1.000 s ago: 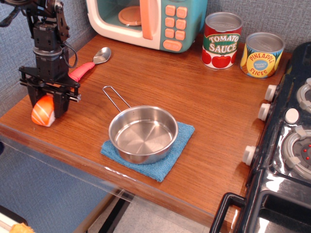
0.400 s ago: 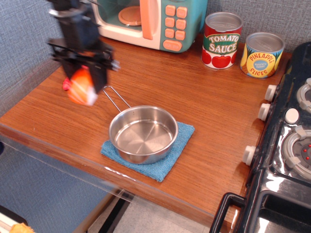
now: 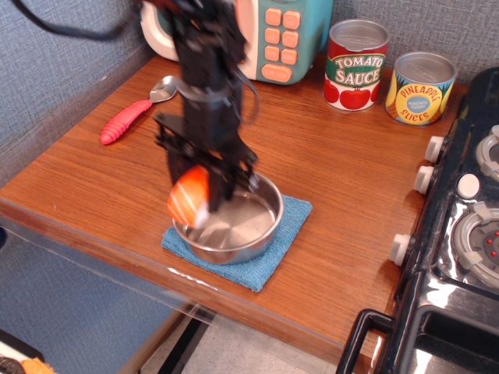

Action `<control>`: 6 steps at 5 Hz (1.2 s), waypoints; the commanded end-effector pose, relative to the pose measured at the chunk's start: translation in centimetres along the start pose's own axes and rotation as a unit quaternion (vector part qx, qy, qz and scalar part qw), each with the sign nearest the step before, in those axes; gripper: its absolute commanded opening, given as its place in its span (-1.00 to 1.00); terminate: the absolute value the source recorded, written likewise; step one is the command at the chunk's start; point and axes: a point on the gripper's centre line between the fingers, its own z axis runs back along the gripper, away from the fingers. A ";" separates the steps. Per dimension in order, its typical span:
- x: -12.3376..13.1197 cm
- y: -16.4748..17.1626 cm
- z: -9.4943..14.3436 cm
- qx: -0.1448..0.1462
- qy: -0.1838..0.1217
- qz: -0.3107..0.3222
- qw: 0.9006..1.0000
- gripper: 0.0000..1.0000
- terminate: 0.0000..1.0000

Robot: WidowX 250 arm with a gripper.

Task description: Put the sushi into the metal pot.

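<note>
The sushi (image 3: 189, 198), orange with pale stripes over white rice, is held in my gripper (image 3: 199, 189), which is shut on it. It hangs over the left part of the metal pot (image 3: 245, 226), a shallow shiny pan on a blue cloth (image 3: 273, 253). The gripper and arm hide the pot's wire handle and back left rim. The arm is blurred by motion.
A red-handled spoon (image 3: 129, 115) lies at the back left of the wooden counter (image 3: 327, 164). A toy microwave (image 3: 269, 35), a tomato sauce tin (image 3: 355, 65) and a pineapple tin (image 3: 421, 87) stand along the back. A black stove (image 3: 468, 226) is on the right.
My gripper has carried the sushi from the counter's left front edge up and to the right, and now holds it over the pot. The spoon is uncovered again.
</note>
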 end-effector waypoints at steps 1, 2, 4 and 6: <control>0.8 -0.4 0.4 0.018 -0.026 0.001 1.000 -1.00 -1.00; 1.0 -0.3 0.6 0.022 -0.032 -0.003 0.999 1.00 -1.00; 0.4 1.4 3.7 0.008 -0.066 0.014 0.998 1.00 -1.00; -1.3 5.0 6.9 -0.016 -0.097 0.063 0.993 1.00 -1.00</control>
